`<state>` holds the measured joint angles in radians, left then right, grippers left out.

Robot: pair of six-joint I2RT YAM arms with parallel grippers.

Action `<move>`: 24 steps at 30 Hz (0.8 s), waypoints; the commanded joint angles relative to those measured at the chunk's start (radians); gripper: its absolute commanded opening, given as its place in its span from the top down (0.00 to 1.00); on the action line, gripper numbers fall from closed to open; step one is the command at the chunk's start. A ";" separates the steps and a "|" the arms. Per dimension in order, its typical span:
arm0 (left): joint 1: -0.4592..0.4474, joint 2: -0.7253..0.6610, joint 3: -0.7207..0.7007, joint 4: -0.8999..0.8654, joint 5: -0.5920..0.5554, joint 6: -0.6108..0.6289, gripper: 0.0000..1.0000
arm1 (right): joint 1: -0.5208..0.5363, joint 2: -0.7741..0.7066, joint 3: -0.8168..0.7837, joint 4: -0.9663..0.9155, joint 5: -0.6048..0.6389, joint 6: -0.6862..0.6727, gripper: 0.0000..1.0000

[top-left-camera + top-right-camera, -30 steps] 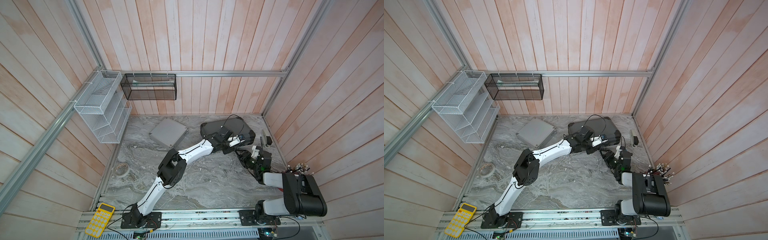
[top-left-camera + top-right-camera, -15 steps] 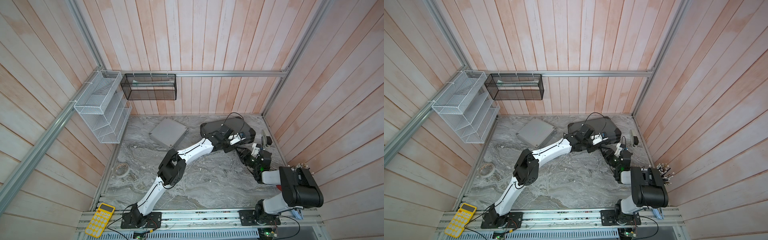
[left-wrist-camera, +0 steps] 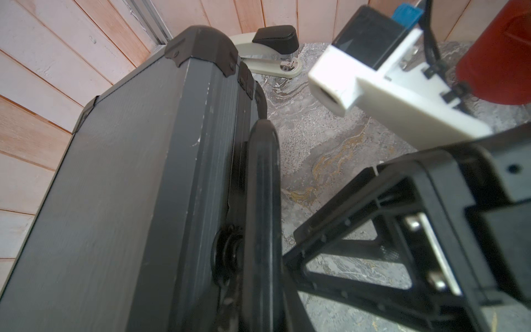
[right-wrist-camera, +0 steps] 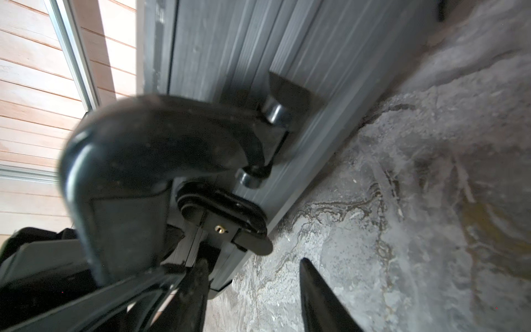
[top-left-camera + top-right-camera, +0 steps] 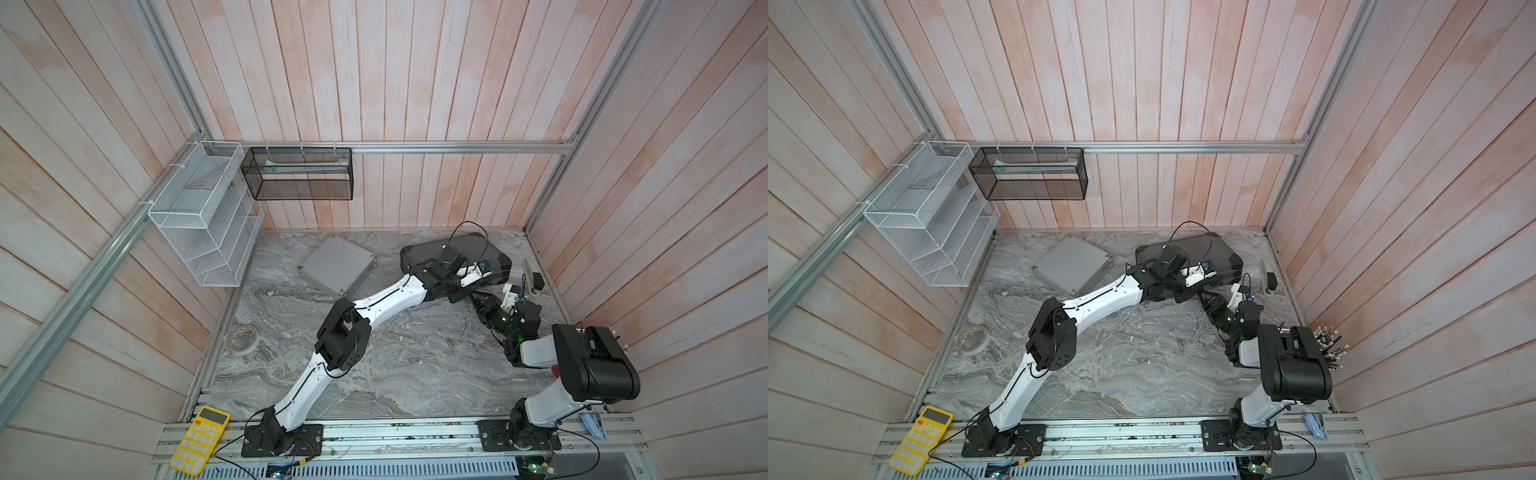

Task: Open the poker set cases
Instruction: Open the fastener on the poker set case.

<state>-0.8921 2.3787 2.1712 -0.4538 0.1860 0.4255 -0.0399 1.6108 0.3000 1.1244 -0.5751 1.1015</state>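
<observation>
**Top views.** The dark grey case lies flat and closed at the rear right of the table. The silver case lies closed at the rear centre, well apart from it. Both arms attend the dark case's front edge. The left hand is at the handle side, and the right hand is just beside it, low over the table. The step in hand is judged to be the release of a front latch.

**Left wrist view.** The camera looks along the front wall of the dark grey case, past the handle toward a stapler. The left hand's fingers cannot be made out, so whether it pinches the handle cannot be told. If it bears on the case, it should only steady it and not pull on a latched lid.

**Right wrist view.** The right hand's fingers stand spread, holding nothing, just short of the black latch with its brass keyhole. One fingertip should hook the latch flap's free end and lever it away from the case wall. The handle crowds the approach, so the tip should enter close to the table. The lid should be raised only when every latch is free.
</observation>
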 commanded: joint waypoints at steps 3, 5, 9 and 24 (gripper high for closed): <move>0.002 -0.065 0.104 0.195 0.027 -0.050 1.00 | 0.012 0.034 0.006 0.118 -0.013 0.034 0.50; 0.002 -0.065 0.099 0.195 0.028 -0.057 1.00 | 0.014 0.046 -0.001 0.154 -0.015 0.049 0.51; 0.001 -0.061 0.102 0.194 0.035 -0.065 1.00 | 0.021 0.074 -0.002 0.211 -0.016 0.070 0.54; 0.004 -0.062 0.120 0.186 0.032 -0.064 1.00 | 0.026 0.175 -0.005 0.308 -0.003 0.058 0.51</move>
<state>-0.8883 2.3844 2.1777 -0.4595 0.1970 0.4026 -0.0208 1.7691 0.2943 1.4136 -0.5819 1.1893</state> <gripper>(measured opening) 0.198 0.486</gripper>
